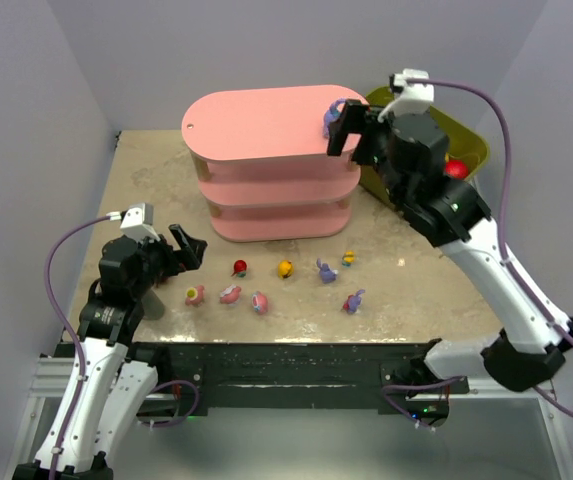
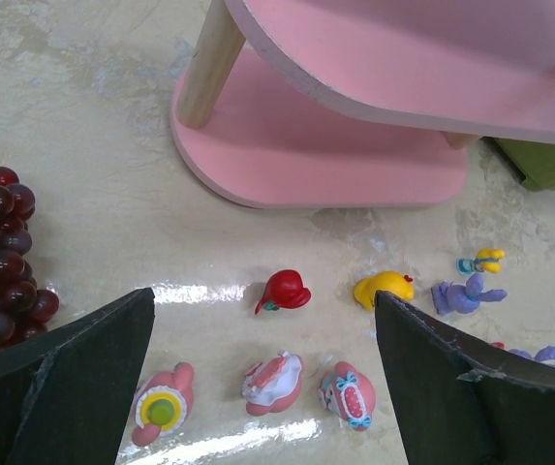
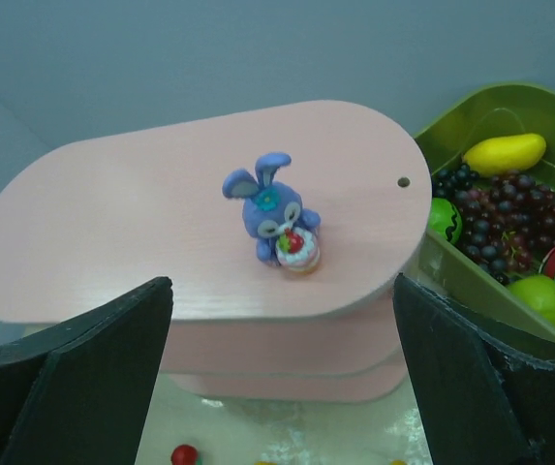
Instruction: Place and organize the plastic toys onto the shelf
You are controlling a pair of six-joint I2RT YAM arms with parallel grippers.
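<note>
Right wrist view: one purple bunny [image 3: 275,221] stands upright on the top board of the shelf [image 3: 112,232], toward that board's right end and clear of both fingers. The right tool [image 3: 279,325] hangs just in front of it, jaws wide, holding nothing. This placement looks complete.

Eight toys remain in a loose row between the shelf and the near edge of the desk [image 1: 146,170]. They include a red toy [image 2: 282,291], a yellow toy [image 2: 384,288] and three pink toys [image 2: 272,383]. The left tool [image 2: 262,310] hovers over the row's left part, jaws wide and empty.

The next move calls for lowering onto one toy and closing on it alone. The pink toys lie close together, so finger clearance is tight there.

A grape bunch [image 2: 1,252] sits near the left tool, toward the desk's left edge. A green bin [image 3: 471,102] stands just beside the shelf's right end, at the far right corner. Left of the bunny the top board is bare, while the lower boards offer little headroom.
</note>
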